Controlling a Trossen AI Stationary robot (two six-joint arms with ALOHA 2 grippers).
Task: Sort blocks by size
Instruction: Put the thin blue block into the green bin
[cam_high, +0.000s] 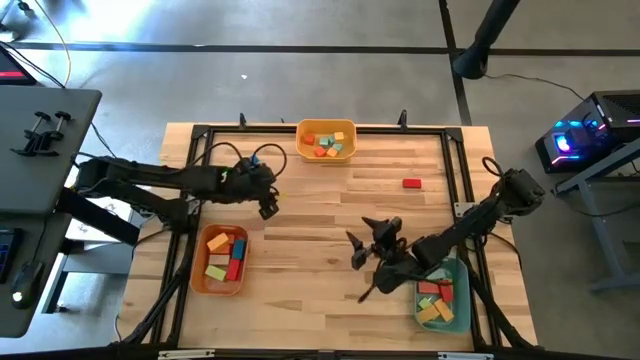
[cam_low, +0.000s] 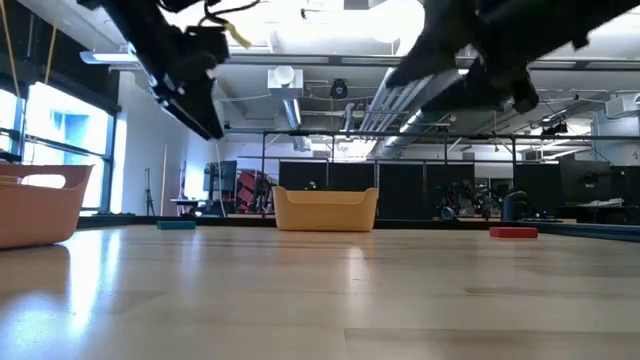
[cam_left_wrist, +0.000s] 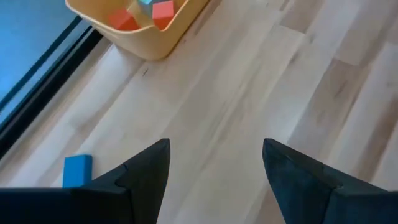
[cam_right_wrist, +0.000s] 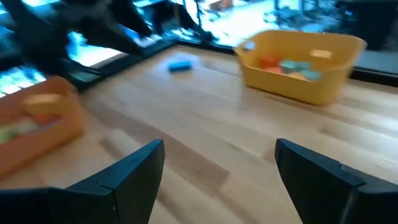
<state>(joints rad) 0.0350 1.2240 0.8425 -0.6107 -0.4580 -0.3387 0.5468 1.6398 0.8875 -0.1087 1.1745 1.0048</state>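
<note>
A red block (cam_high: 411, 183) lies flat on the wooden table at the right, and also shows in the low view (cam_low: 513, 232). A blue block (cam_left_wrist: 78, 169) lies flat near the far left; it shows in the right wrist view (cam_right_wrist: 180, 65) too. My left gripper (cam_high: 268, 208) hangs open and empty above the table left of centre, between the yellow bin and the orange bin. My right gripper (cam_high: 362, 236) is open and empty above the table's middle, near side. Other blocks lie in the three bins.
A yellow bin (cam_high: 326, 152) with several blocks stands at the far edge's middle. An orange bin (cam_high: 198, 262) with blocks stands near left. A teal bin (cam_high: 462, 298) with blocks stands near right, under my right arm. A dark frame runs around the tabletop.
</note>
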